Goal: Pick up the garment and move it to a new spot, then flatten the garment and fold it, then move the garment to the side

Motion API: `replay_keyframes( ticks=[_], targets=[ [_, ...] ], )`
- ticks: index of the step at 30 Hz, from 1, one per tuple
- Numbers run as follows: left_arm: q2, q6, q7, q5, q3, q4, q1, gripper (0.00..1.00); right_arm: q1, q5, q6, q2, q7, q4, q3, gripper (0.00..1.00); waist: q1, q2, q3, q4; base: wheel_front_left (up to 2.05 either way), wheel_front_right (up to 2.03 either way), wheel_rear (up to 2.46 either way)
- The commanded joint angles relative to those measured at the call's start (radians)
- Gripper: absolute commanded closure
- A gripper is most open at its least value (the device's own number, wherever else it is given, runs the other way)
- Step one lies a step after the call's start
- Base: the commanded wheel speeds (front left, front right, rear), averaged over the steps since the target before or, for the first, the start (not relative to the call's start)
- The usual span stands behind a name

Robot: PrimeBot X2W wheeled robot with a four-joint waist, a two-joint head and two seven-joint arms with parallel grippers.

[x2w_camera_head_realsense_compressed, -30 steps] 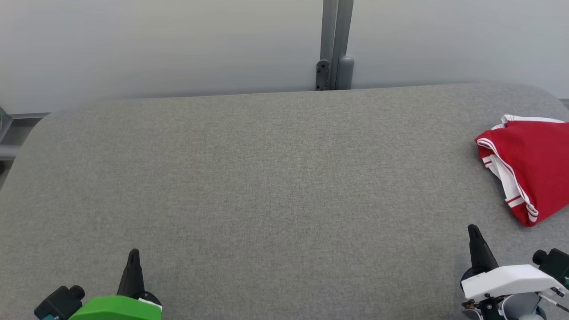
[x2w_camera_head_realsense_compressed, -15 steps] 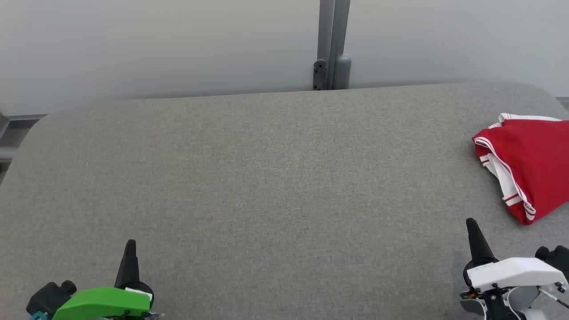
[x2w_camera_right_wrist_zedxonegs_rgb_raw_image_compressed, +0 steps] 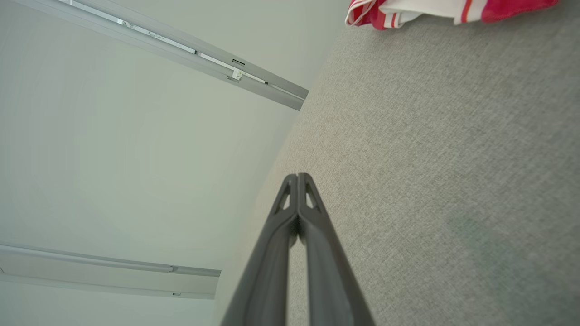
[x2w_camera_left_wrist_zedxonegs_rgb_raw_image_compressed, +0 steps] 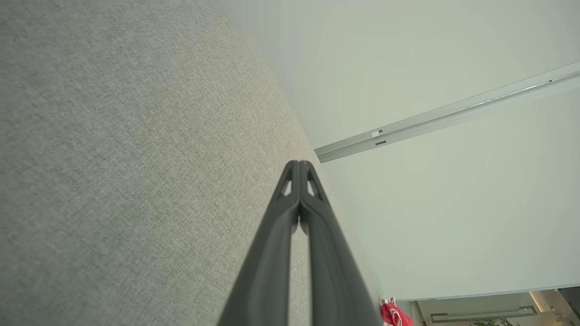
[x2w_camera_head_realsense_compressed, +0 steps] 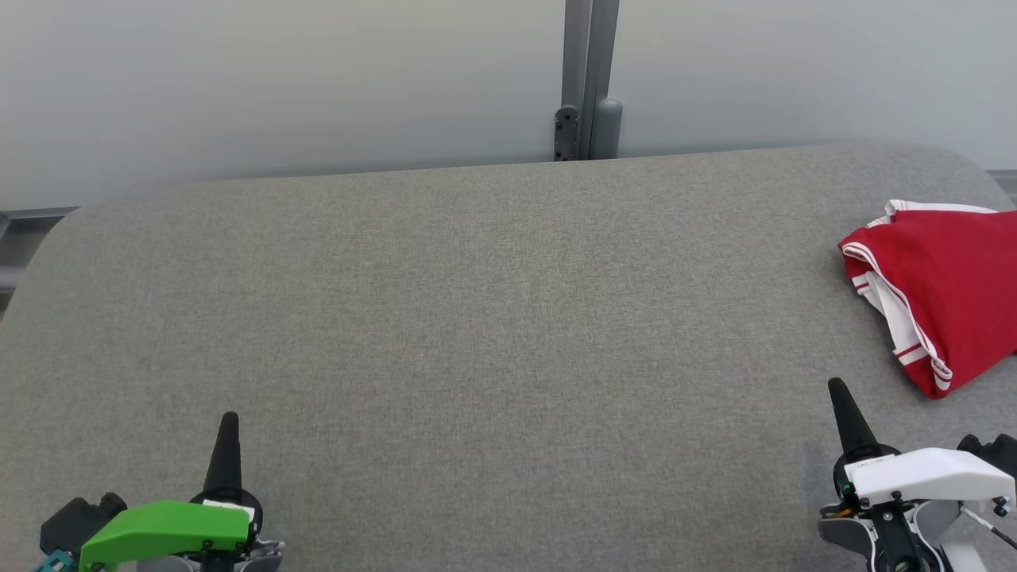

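Observation:
A red garment (x2w_camera_head_realsense_compressed: 949, 290) with white striped trim lies folded at the right edge of the grey fabric table (x2w_camera_head_realsense_compressed: 477, 318). A strip of the garment (x2w_camera_right_wrist_zedxonegs_rgb_raw_image_compressed: 435, 10) crosses the top of the right wrist view, and a small part of the garment (x2w_camera_left_wrist_zedxonegs_rgb_raw_image_compressed: 395, 314) sits at the bottom of the left wrist view. My right gripper (x2w_camera_head_realsense_compressed: 837, 387) is shut and empty at the lower right, a short way nearer than the garment and apart from it. My left gripper (x2w_camera_head_realsense_compressed: 229, 417) is shut and empty at the lower left. In the wrist views the left gripper (x2w_camera_left_wrist_zedxonegs_rgb_raw_image_compressed: 299, 163) and the right gripper (x2w_camera_right_wrist_zedxonegs_rgb_raw_image_compressed: 297, 175) have their fingertips pressed together.
A pale wall with a grey vertical post (x2w_camera_head_realsense_compressed: 586, 79) runs behind the table's far edge. The table's corners are rounded, and a grey frame (x2w_camera_head_realsense_compressed: 16, 218) pokes out past its left corner.
The whole head picture has shifted slightly, so the camera has moved. Both grippers stand a little higher in the picture than before. The garment lies as it did.

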Motion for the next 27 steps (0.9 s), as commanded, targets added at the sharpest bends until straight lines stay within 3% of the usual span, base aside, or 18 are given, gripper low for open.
replay_keyframes(
  ticks=[1,27],
  targets=[
    [0.005,-0.008,0.007,-0.029,0.007,-0.01,-0.025,1.0,-0.02,0.028,0.0,-0.003,0.006,-0.01,-0.004,1.0,0.0,0.0,0.0,-0.001,0.0,0.0,0.0],
    [0.006,-0.024,0.068,-0.251,0.033,-0.019,-0.06,1.0,-0.051,0.272,0.0,0.001,0.066,-0.008,-0.011,1.0,0.0,0.0,0.001,-0.017,0.0,0.0,0.0]
  ],
)
